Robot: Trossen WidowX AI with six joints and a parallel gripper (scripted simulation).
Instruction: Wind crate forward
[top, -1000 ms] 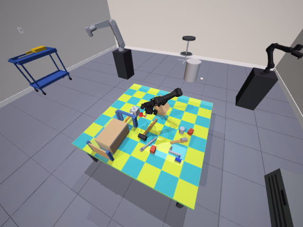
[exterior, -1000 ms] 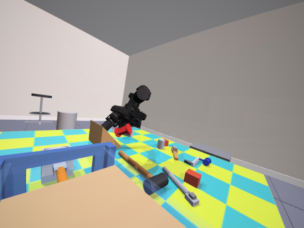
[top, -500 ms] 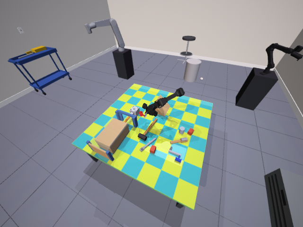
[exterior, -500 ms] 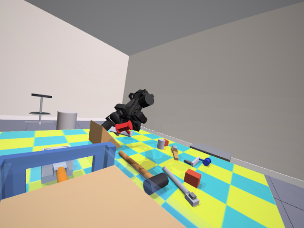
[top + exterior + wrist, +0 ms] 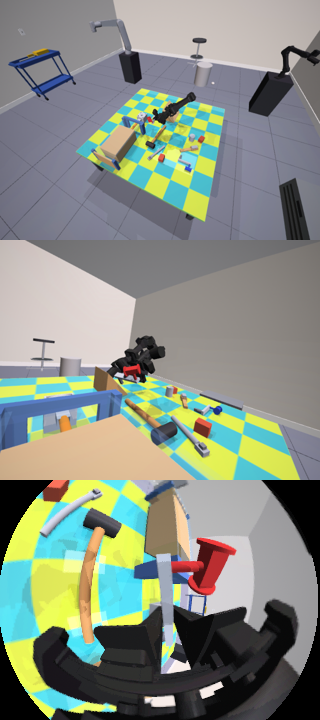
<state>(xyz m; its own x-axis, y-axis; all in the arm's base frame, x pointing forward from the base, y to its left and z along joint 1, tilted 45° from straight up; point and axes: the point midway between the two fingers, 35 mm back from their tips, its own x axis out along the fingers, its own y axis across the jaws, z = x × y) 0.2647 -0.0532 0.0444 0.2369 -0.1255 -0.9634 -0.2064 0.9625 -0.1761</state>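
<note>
The tan crate (image 5: 119, 140) (image 5: 103, 451) (image 5: 164, 527) sits flat inside the clear-panelled cubby, behind the blue frame (image 5: 134, 119) (image 5: 64, 398) (image 5: 146, 572), with a gap in the top view. An orange strap (image 5: 134, 126) (image 5: 65, 423) runs to the pale grey winch (image 5: 141, 117) (image 5: 48, 422). My gripper (image 5: 155, 119) (image 5: 166, 608) is shut on the winch handle, a grey bar (image 5: 127, 377) (image 5: 165, 587) with a red knob (image 5: 149, 119) (image 5: 131, 370) (image 5: 213, 566). It holds the handle above the bench, beside the winch. The winch's top hole is too small to make out clearly.
A mallet (image 5: 159, 133) (image 5: 142, 415) (image 5: 88, 587) lies beside the frame. A wooden wedge (image 5: 100, 379) stands near the arm. A grey wrench-like tool (image 5: 156, 152) (image 5: 186, 429), red blocks (image 5: 161, 157) (image 5: 202, 427), a brush (image 5: 186, 149) and a blue-knobbed crank (image 5: 188, 168) (image 5: 217, 410) lie farther off.
</note>
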